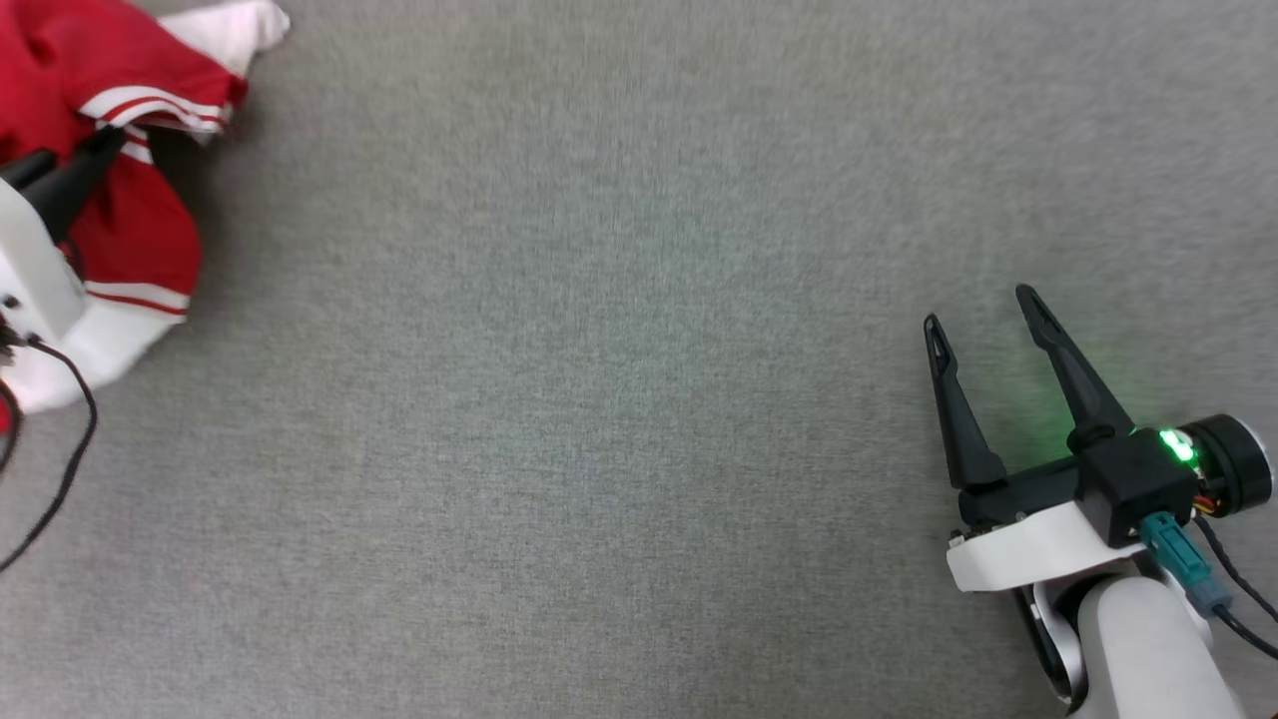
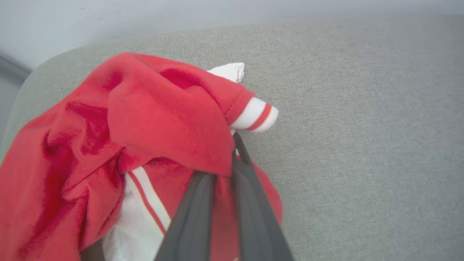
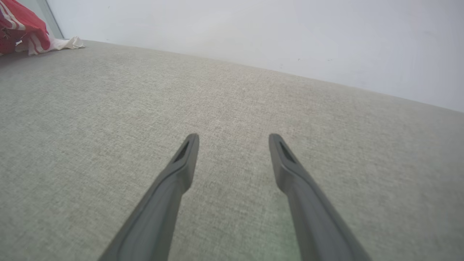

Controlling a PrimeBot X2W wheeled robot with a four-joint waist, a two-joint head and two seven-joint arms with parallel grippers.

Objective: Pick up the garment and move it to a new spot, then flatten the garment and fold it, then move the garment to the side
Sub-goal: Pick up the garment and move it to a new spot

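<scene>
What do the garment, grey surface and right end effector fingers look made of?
Garment: soft matte knit, likely cotton or polyester; it bunches in loose folds.
Surface: grey matte woven cloth, upholstery-like; fine flecked weave.
Right end effector fingers: dark matte plastic, probably; smooth moulded shape with recessed tips.

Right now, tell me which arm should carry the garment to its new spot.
Left. The left gripper has its jaws closed on a fold of the garment, so it can lift at once. The right gripper is open over the bare grey surface, well away from the cloth.
</scene>
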